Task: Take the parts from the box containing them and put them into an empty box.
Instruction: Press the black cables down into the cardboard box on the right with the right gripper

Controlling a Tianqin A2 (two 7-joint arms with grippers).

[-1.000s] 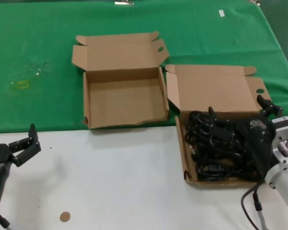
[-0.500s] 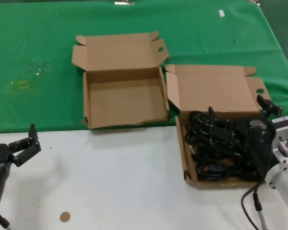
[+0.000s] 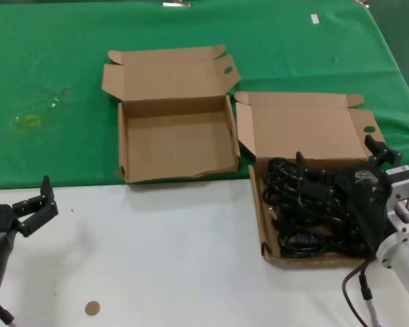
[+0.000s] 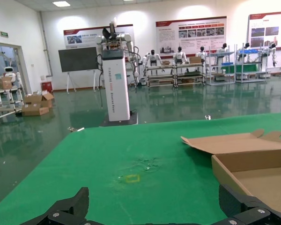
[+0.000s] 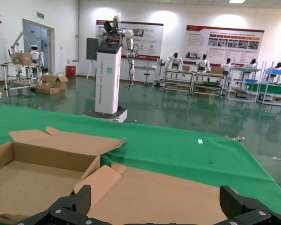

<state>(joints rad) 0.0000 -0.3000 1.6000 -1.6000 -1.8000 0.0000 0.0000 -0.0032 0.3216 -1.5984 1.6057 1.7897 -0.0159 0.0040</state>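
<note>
From the head view nothing has shifted over the last second: the right hand [image 3: 341, 170] hangs just over the parts [image 3: 307, 214], fingers spread wide and clamped on nothing; the black cords lie heaped in the box containing them [image 3: 262, 225] at the tabletop's right; an empty box [image 3: 123, 146] sits beside it, bare inside; the left hand [image 3: 35, 204] waits low at the left, fingers apart; no transfer has begun, likely a pause before the grasp; in the left wrist view both fingertips [image 4: 65, 211] stand far apart, the empty box off to one side; in the right wrist view the fingertips [image 5: 70, 204] are likewise spread above open lids
</note>
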